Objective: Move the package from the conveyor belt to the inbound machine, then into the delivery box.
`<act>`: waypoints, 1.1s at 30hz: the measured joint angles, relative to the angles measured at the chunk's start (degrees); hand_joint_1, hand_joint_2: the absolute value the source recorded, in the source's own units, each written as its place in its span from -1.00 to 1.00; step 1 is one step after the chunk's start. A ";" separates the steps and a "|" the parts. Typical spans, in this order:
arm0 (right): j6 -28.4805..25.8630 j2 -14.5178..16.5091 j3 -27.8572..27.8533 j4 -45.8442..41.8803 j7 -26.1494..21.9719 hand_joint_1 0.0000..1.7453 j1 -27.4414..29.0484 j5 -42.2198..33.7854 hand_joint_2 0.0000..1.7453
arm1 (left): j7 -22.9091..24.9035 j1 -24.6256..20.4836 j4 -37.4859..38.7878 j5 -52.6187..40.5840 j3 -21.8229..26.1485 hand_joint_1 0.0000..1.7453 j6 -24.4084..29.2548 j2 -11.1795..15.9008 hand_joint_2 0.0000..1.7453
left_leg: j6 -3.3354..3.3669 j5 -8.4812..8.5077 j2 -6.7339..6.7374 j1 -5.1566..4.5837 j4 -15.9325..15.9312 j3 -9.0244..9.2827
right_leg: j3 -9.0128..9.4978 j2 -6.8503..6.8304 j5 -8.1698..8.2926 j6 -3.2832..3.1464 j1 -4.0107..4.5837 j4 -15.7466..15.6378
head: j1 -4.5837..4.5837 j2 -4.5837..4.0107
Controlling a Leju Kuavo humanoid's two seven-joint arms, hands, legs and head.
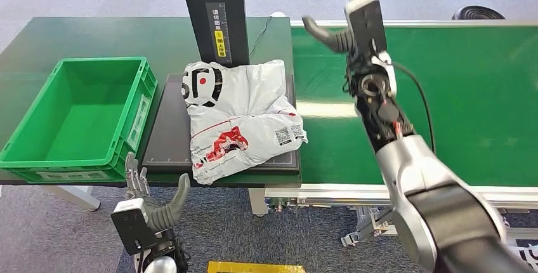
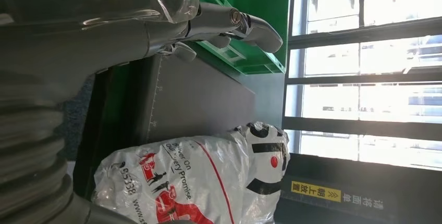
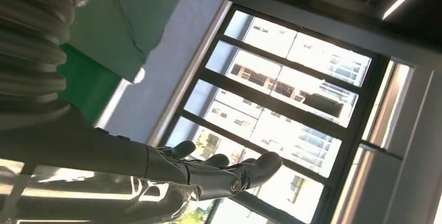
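The package [image 1: 240, 115], a white plastic mailer with red and black print, lies on the black plate of the inbound machine [image 1: 168, 139], its lower corner hanging over the front edge. The left wrist view shows the package [image 2: 198, 182] close by. The green delivery box [image 1: 76, 117] stands empty to the left of the machine. My left hand [image 1: 147, 206] is low, below the table's front edge, open and holding nothing. My right hand [image 1: 330, 32] is raised over the green conveyor belt [image 1: 457, 95], fingers spread, empty.
The machine's black post [image 1: 214, 13] with a yellow label rises behind the package. A cable runs along my right forearm [image 1: 412, 89]. A yellow object [image 1: 254, 266] lies on the grey carpet below. Windows [image 3: 292, 109] show behind my right hand.
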 joint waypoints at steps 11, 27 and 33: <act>-0.73 0.78 -0.38 -24.32 -2.49 -1.00 29.96 -7.05 1.00 | 0.00 2.24 -1.97 -0.70 0.51 -1.00 0.01 0.44 1.00 | -0.02 -0.04 0.01 0.03 -0.04 -0.13 | -0.16 0.01 -0.07 -0.01 0.03 0.00 | -0.01 0.00; -7.55 6.33 3.79 -39.52 -2.25 -1.00 55.14 -3.98 1.00 | 0.00 2.98 -1.40 -5.39 0.93 -1.00 -0.91 0.38 1.00 | -0.05 -0.14 0.05 0.03 -0.07 -0.13 | -0.18 0.02 -0.18 -0.03 0.03 0.00 | -0.02 0.00; -6.40 8.28 5.83 -38.19 -2.47 -1.00 58.44 -3.94 1.00 | 0.59 2.96 -3.98 -13.19 1.08 -1.00 -1.43 1.03 1.00 | -0.05 -0.13 0.05 0.02 -0.07 -0.13 | -0.17 0.03 -0.18 -0.03 0.02 0.00 | -0.01 0.00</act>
